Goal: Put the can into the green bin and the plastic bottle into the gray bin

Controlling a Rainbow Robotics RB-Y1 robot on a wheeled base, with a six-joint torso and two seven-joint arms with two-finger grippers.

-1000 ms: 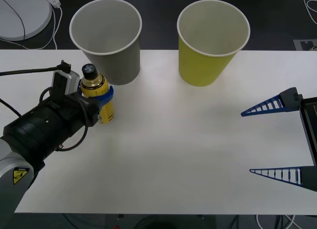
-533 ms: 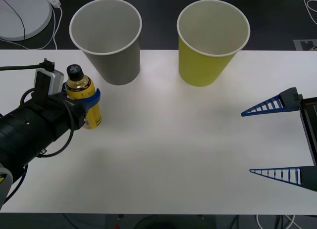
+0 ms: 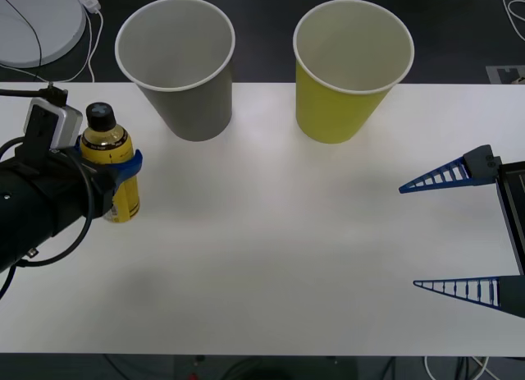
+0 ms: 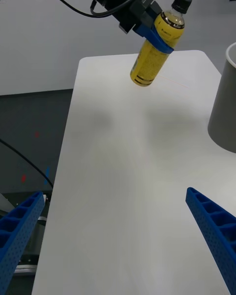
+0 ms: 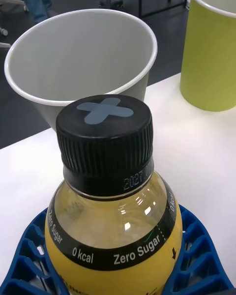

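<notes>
We are holding the plastic bottle [image 3: 109, 162] in our left gripper [image 3: 115, 171], whose blue ribbed fingers [image 5: 196, 255] are gripping its upper body below the shoulder. The bottle is standing with its long axis close to vertical, cap pointing up; from the right wrist view it is leaning slightly, and its base appears to be hanging well clear of the white table [image 3: 287, 257], though we cannot be certain of the gap. It is sitting over the table's left part, near the left edge, forward and to the left of the gray bin [image 3: 180, 68]. The gray bin is standing upright at the back of the table with its mouth open upward, and the green bin [image 3: 349, 68] is standing upright beside it on the right, the two apart. Our right gripper [image 3: 451, 232] is waiting at the table's right edge, its fingers spread wide with nothing between them, well apart from both bins.
</notes>
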